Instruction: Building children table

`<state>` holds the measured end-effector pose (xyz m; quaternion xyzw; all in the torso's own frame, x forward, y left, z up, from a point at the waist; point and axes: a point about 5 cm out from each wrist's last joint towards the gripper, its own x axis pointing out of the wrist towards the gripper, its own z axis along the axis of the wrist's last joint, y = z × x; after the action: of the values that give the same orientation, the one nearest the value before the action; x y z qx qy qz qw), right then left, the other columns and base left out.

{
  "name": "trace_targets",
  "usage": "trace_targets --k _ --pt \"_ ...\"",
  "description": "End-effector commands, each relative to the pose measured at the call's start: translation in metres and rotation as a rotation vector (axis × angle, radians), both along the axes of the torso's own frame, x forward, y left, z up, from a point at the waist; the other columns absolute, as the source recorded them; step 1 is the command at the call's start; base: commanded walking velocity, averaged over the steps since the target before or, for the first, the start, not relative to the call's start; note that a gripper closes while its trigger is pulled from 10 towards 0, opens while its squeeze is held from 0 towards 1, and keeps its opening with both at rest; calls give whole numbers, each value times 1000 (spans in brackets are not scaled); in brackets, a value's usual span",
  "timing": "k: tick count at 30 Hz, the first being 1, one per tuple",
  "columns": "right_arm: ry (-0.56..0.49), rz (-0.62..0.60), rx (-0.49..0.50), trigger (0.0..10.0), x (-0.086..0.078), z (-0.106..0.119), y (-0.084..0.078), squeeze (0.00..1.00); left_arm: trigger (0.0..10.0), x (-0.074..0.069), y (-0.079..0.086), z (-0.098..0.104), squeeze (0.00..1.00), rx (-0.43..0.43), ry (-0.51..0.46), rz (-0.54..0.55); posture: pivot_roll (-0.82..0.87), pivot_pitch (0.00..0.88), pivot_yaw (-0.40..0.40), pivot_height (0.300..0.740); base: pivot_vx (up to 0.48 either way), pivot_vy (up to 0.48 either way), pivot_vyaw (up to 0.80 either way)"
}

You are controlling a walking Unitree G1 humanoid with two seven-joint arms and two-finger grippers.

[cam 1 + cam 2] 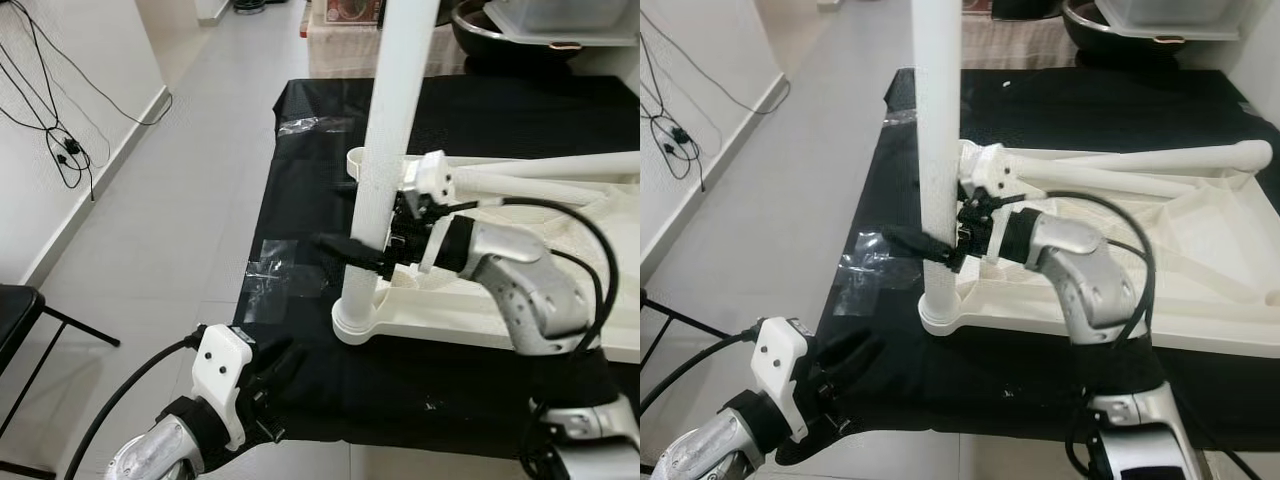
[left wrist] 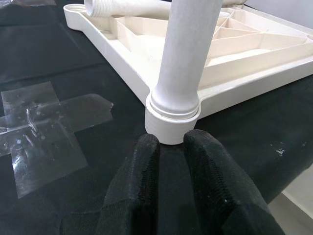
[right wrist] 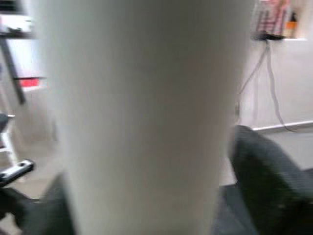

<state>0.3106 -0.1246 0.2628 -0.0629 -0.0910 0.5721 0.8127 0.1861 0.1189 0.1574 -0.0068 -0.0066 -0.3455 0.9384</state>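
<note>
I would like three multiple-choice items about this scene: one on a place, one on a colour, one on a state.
1. Where does the upright leg stand?
A. In the corner socket of the upturned tabletop
B. On the floor
C. On a chair

2. What colour is the cloth under the parts?
A. White
B. Black
C. Red

3. What is the right tool doing?
A. Hanging idle
B. Resting open on the cloth
C. Gripping the upright leg

Answers: 1 A, the leg's foot sits in the socket ring. 2 B, the cloth is black. 3 C, its fingers close around the leg, while the left tool hovers shut near the socket.
</note>
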Motion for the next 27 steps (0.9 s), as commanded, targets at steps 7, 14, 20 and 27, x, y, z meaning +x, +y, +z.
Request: trace_targets --k 7,14,20,27 --pt "57 117 -15 0 -7 -5 -13 0 10000 -1 2 1 0 13 -4 13 69 170 -4 740 0 0 0" --pt "99 17 -19 0 -16 -24 -17 0 10000 0 2 1 0 9 -8 17 59 177 -12 740 0 0 0" --pt "123 -909 -137 0 -14 -77 -25 0 10000 -1 2 0 0 8 -1 20 44 187 -12 740 0 0 0" --pt "139 -971 -137 0 -41 -89 0 0 10000 2 -3 -3 0 -1 5 -7 20 162 -3 740 0 0 0"
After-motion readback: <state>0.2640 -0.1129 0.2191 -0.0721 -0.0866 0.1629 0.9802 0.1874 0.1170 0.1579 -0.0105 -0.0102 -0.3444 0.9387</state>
